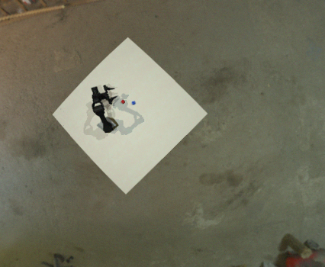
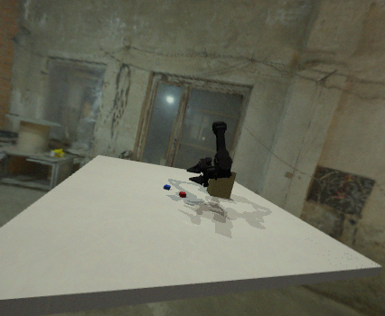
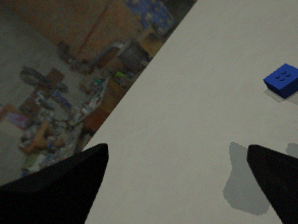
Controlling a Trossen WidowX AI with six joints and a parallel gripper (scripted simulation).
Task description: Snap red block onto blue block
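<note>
Matte white square table (image 1: 137, 160) (image 2: 117, 244), small red block (image 1: 123, 101) (image 2: 183, 194) and studded blue block (image 1: 133, 103) (image 2: 167, 187) (image 3: 283, 80) apart, away from edges, black arm (image 1: 101, 114) (image 2: 220, 149) bent, gripper (image 1: 114, 93) (image 2: 192, 175) (image 3: 176, 151) open above tabletop.

Noted near the open claw (image 1: 115, 93) (image 2: 189, 174) (image 3: 178, 146), lower than its fingertips and off toward its right: red block (image 1: 123, 101) (image 2: 183, 194), small, resting on the white tabletop (image 1: 145, 152) (image 2: 131, 235) (image 3: 190, 90), ungripped. Noted farther out ahead of the claw, also to its right: blue block (image 1: 133, 103) (image 2: 167, 187) (image 3: 284, 80), small, square-edged, lying flat, studded face up. Found apart from each other, unjoined
</note>
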